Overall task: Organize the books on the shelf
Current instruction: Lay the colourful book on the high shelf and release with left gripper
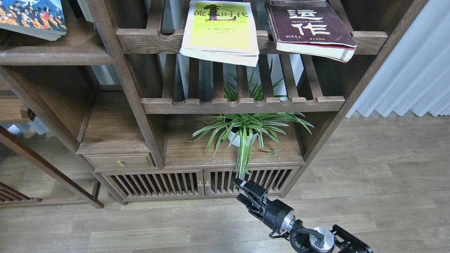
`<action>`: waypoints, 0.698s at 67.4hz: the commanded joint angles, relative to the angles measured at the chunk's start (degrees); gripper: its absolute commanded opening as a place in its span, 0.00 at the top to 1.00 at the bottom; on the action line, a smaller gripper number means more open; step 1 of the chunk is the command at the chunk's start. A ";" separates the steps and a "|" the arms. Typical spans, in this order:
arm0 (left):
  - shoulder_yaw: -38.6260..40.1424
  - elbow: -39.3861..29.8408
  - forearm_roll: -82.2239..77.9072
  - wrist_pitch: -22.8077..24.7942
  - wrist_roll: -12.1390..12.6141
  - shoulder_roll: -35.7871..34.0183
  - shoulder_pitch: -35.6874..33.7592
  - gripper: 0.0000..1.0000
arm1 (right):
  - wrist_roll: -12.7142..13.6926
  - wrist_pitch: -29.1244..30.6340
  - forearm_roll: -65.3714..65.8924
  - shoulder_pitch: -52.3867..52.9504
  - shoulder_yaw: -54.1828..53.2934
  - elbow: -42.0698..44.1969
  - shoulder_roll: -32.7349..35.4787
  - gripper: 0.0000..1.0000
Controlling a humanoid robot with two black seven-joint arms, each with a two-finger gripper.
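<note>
The yellow-green book lies flat on the upper slatted rack and overhangs its front rail. The thick maroon book lies to its right, also overhanging. The illustrated book is held at the top left above the solid dark-brown shelf, cut off by the view's edge. My right gripper is low in front of the cabinet doors, far below all the books, open and empty. My left gripper is out of view.
A potted spider plant stands on the cabinet top under the lower slatted rack. A small drawer is at the left. A white curtain hangs at the right. Wood floor lies around my arm.
</note>
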State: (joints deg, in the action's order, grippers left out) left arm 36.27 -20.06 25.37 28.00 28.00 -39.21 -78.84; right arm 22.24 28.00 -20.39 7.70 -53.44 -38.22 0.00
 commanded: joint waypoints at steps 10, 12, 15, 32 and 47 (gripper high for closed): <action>-0.41 -0.15 -0.14 0.00 0.00 0.10 -0.17 0.46 | 0.00 0.00 0.00 -0.32 -0.43 -0.10 0.00 0.11; -0.76 -0.15 -0.50 0.00 0.00 0.10 -0.43 0.38 | 0.00 0.00 0.00 -0.32 -0.35 -0.10 0.00 0.11; -1.20 -0.15 -0.50 0.00 0.00 0.10 -1.05 0.31 | 0.00 0.00 0.00 -0.32 -0.35 -0.10 0.00 0.11; -1.46 -0.15 -0.67 0.00 0.00 -0.08 -0.96 0.13 | 0.00 0.00 0.00 -0.32 -0.35 -0.10 0.00 0.11; -1.29 -0.24 -0.58 0.00 0.00 0.10 -0.70 0.03 | 0.09 0.00 0.00 -0.32 -0.35 -0.10 0.00 0.11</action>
State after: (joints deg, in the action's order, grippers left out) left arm 34.83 -20.32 24.71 28.00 28.00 -39.24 -79.68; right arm 22.24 28.00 -20.39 7.38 -53.80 -38.33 0.00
